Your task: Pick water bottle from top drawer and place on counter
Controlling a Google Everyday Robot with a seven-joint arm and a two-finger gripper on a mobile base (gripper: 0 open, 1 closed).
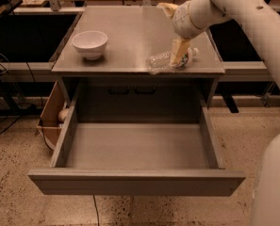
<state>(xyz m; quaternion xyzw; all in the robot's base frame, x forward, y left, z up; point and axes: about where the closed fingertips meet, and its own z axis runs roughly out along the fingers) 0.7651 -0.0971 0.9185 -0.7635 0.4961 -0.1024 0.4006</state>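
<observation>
While the top drawer (135, 183) stands pulled fully out of the grey cabinet, its shallow tray bare inside, the water bottle (158, 63) lies on its side on the counter (135, 29), close to the front edge and toward the right-hand corner as the camera sees it. Its clear ribbed body points left and its other end shows past the gripper on the right. The gripper (168, 35) hangs over that same corner at the end of the white arm (252, 18), which reaches in from the upper right. Its jaws are spread wide and released: one tan finger (179, 53) slants down across the front of the bottle, overlapping its middle, while the other finger (164, 7) sticks out up and to the left, well apart from the bottle. A white bowl (90, 42) sits upright on the left part of the counter, well apart from the bottle. A brown cardboard box (50, 119) rests on the speckled floor (7, 182), just beside the drawer's left wall.
</observation>
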